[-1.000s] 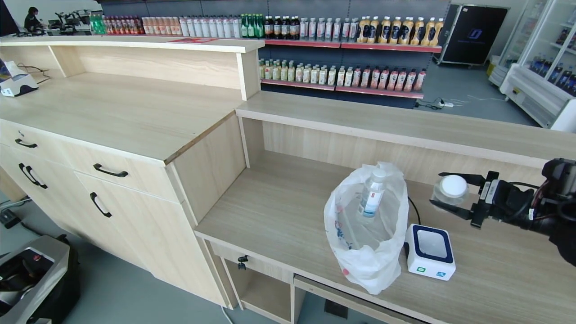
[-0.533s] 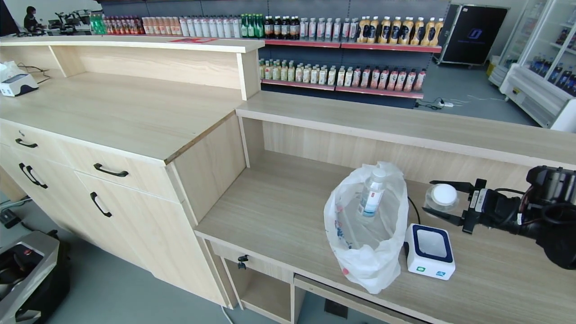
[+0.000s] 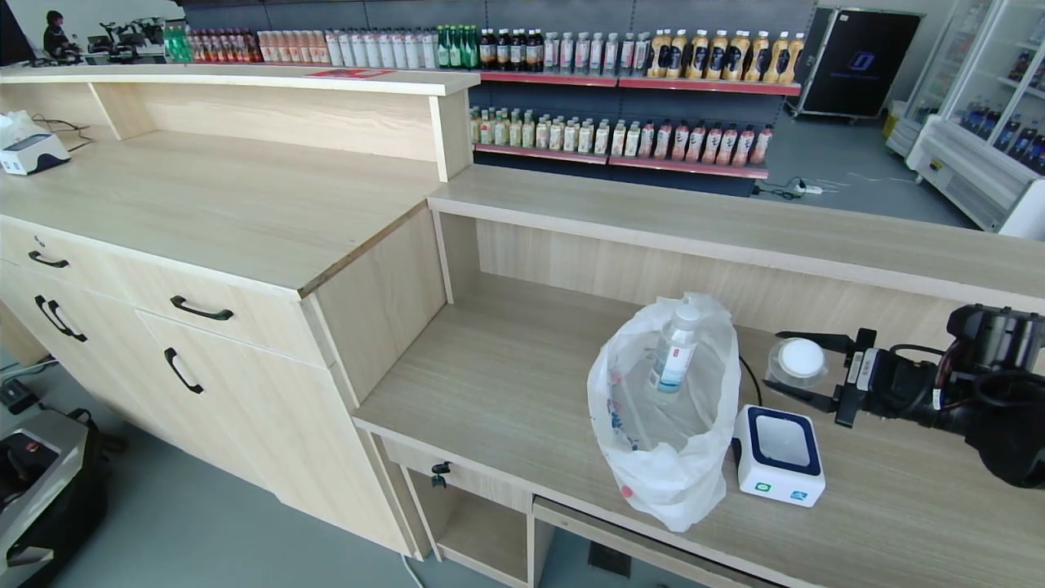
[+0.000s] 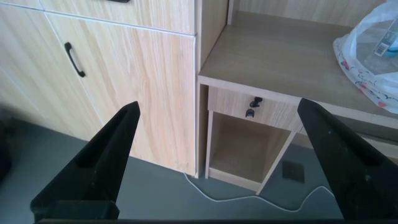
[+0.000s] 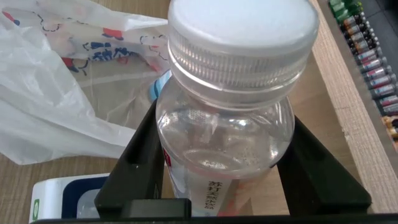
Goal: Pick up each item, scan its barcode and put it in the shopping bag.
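My right gripper (image 3: 785,363) is shut on a clear bottle with a white cap (image 3: 801,360), holding it in the air just behind and above the white barcode scanner (image 3: 780,456). Close up, the bottle (image 5: 230,112) sits between the black fingers (image 5: 134,171), with the scanner (image 5: 65,199) below. The white shopping bag (image 3: 663,433) stands open left of the scanner, and another clear bottle (image 3: 675,353) is upright inside it. My left gripper (image 4: 214,155) hangs open and empty, low in front of the counter, with the bag (image 4: 370,59) far off.
A raised wooden ledge (image 3: 735,233) runs behind the low counter (image 3: 506,384). A taller counter with drawers (image 3: 204,245) stands to the left. A black cable (image 3: 749,377) trails behind the scanner. Bare counter lies right of the scanner.
My right gripper has carried the bottle a little to the left and down, closer to the scanner and bag. The bag and scanner have not moved.
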### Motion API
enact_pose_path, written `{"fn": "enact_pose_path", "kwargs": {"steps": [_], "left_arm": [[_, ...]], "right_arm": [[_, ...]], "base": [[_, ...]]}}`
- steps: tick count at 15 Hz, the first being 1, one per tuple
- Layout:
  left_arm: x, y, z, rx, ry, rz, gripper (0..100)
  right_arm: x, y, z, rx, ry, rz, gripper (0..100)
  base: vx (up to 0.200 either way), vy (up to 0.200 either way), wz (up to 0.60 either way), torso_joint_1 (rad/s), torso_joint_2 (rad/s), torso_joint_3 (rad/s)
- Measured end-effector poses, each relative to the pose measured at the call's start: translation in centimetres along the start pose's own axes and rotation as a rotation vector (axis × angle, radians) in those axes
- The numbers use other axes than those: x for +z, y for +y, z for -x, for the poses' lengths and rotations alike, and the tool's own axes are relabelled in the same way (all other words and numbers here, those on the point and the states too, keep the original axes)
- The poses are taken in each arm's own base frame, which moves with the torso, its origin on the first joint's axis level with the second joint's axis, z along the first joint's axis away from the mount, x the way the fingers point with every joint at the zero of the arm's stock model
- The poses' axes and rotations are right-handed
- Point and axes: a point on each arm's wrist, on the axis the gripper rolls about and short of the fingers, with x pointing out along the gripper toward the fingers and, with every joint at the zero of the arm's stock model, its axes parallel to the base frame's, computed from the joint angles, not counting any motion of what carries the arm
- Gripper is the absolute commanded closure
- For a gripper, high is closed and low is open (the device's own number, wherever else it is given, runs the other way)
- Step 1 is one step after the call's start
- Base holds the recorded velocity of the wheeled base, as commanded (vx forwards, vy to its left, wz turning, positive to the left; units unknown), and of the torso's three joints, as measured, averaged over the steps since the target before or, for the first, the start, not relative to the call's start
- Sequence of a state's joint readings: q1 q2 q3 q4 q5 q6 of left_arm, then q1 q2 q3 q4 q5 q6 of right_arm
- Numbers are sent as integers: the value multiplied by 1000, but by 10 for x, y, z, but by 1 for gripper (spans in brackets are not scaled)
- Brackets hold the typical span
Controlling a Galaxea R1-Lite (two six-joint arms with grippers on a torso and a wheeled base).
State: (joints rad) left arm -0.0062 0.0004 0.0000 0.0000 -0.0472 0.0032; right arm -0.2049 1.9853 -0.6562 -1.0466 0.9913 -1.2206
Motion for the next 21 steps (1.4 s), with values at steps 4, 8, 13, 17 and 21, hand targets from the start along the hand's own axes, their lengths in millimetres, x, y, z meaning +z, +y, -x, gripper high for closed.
{"fn": "enact_pose_path", "kwargs": {"steps": [4, 8, 13, 17, 21], "left_arm": [[0, 0, 0, 0, 0, 0, 0], [0, 0, 0, 0, 0, 0, 0], [0, 0, 0, 0, 0, 0, 0], [0, 0, 0, 0, 0, 0, 0], [0, 0, 0, 0, 0, 0, 0]], "right_arm": [[0, 2, -3, 10, -4, -4, 100], [0, 5, -2, 16, 0, -12, 100], [-2, 11, -2, 40, 12, -27, 100], [-3, 12, -4, 44, 11, -30, 100], [-2, 8, -6, 45, 13, -108, 100]], "base": [[0, 0, 0, 0, 0, 0], [0, 0, 0, 0, 0, 0], [0, 0, 0, 0, 0, 0], [0, 0, 0, 0, 0, 0], [0, 0, 0, 0, 0, 0]]}}
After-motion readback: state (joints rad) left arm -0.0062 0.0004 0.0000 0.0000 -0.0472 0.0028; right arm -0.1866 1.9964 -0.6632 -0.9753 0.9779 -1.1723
